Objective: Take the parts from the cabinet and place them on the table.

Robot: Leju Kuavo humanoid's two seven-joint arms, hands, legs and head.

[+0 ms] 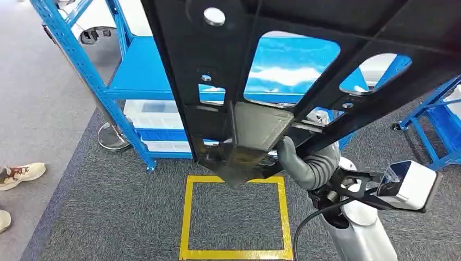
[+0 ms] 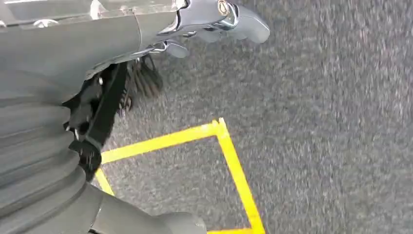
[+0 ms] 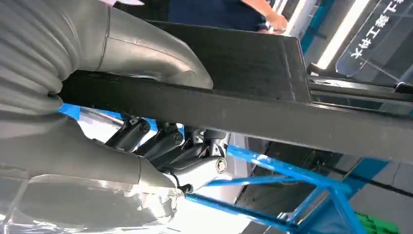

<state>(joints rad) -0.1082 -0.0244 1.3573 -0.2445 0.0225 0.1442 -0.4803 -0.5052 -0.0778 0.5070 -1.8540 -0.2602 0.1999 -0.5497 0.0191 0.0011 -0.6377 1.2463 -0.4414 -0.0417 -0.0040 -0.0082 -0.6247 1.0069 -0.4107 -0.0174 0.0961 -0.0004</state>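
A large black metal frame part [image 1: 217,65] with cut-out windows and a grey plate at its middle hangs close in front of me in the head view. My right hand [image 1: 304,163] grips its lower edge from underneath. In the right wrist view the thumb [image 3: 146,53] lies over the black bar [image 3: 253,117] and the dark fingers [image 3: 160,141] wrap beneath it. In the left wrist view my left hand [image 2: 146,73] stretches its fingers [image 2: 243,24] out above the carpet. Whether it holds anything is unclear.
The blue cabinet rack [image 1: 136,81] stands ahead, with white bins [image 1: 152,114] on its lower shelf. A yellow taped square [image 1: 234,217] marks the grey carpet below. Another blue rack [image 1: 435,125] is at the right. A person's shoes [image 1: 19,174] are at the left edge.
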